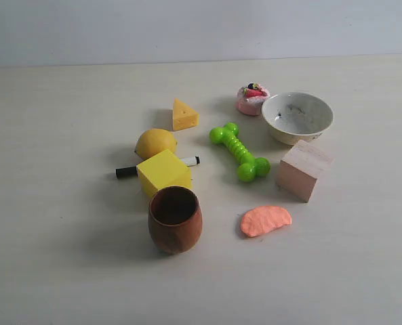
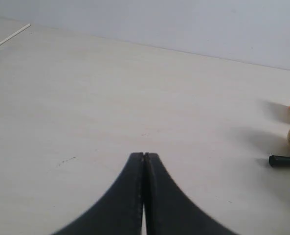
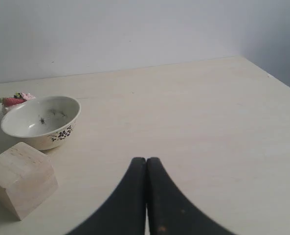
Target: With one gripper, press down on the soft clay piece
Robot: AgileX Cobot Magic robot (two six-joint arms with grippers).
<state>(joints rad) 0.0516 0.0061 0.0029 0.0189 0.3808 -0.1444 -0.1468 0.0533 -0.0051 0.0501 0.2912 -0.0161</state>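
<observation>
The soft clay piece, a flat salmon-orange half-moon, lies on the table in front of the wooden block in the exterior view. It shows in neither wrist view. Neither arm appears in the exterior view. My left gripper is shut, its black fingers pressed together over bare table, with nothing held. My right gripper is shut too, empty, above the table to the side of the wooden block and the bowl.
On the table stand a brown wooden cup, a yellow cube, a lemon, a black-and-white marker, a cheese wedge, a green bone toy, a white bowl and a pink cake toy.
</observation>
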